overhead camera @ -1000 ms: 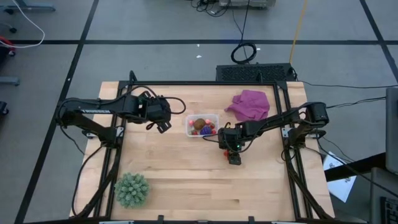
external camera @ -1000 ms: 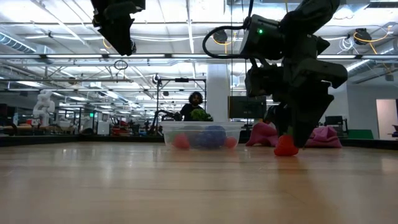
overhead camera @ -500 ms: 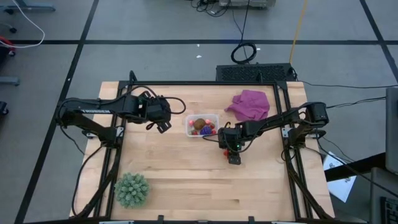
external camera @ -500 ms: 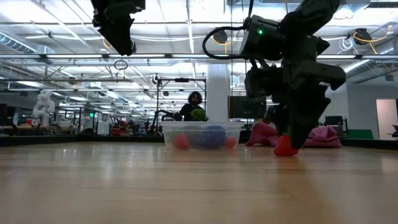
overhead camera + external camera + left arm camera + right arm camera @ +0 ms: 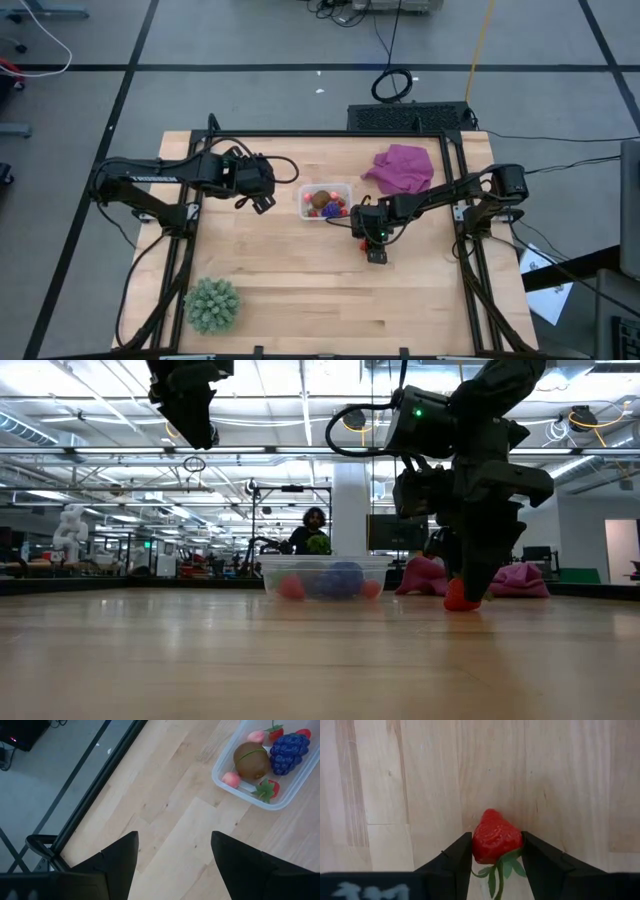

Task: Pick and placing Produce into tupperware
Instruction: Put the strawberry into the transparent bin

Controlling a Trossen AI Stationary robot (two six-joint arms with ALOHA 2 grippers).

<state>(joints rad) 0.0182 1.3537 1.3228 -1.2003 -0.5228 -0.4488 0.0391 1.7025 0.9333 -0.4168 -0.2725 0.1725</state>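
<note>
The clear tupperware (image 5: 326,201) stands mid-table holding a brown round piece (image 5: 250,760), a purple grape cluster (image 5: 289,752) and small red pieces (image 5: 265,787). One red strawberry (image 5: 496,839) lies on the wood to the near right of the tupperware. My right gripper (image 5: 496,851) is down at the table and shut on it, as the low view also shows (image 5: 468,588). My left gripper (image 5: 262,200) hangs high to the left of the tupperware, its fingers (image 5: 122,857) open with nothing between them. My right gripper pinches the strawberry's two sides (image 5: 479,842) between its two fingers (image 5: 457,857). The fingers come from above, pointing down. The strawberry's green leaves (image 5: 507,865) lie back between the fingers. Its underside (image 5: 460,604) rests on the table.
A large spiky green ball (image 5: 211,305) sits at the near left corner. A purple-magenta cloth (image 5: 402,166) lies at the far right. Beyond the table's far edge a person (image 5: 314,530) shows in the room.
My right gripper has shut, its fingers drawing in from either side of the strawberry until they meet it. The strawberry has stayed on the table where it was.
</note>
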